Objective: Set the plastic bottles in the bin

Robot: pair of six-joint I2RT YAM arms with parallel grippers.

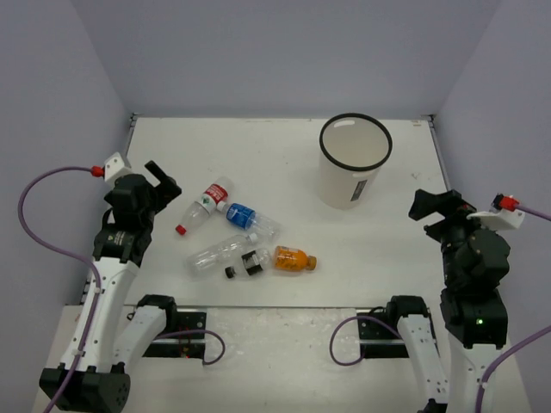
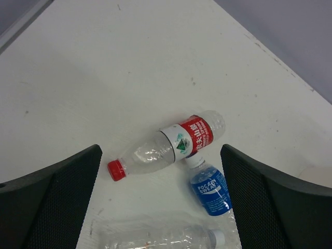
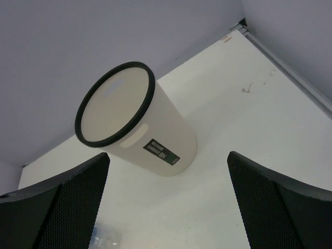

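Go for the red-capped clear plastic bottle with red-white label [image 2: 171,148] first, lying flat just beyond the wide-open, empty left gripper [image 1: 162,181]. Pinch across the belly, not the cap. Then drop into the upright white black-rimmed cylindrical bin [image 1: 349,185] near the equally gaping right gripper [image 1: 424,205].

The bin [image 1: 347,185] stands upright at the far right of the table [image 1: 258,146], its mouth open upward. Left of the bin and nearer the arms, five bottles [image 1: 245,217] lie in a tight cluster (several touching), with little gap between them. Open tabletop runs between bin and cluster. Right of the bin, a narrower strip reaches the side wall [image 1: 482,103].
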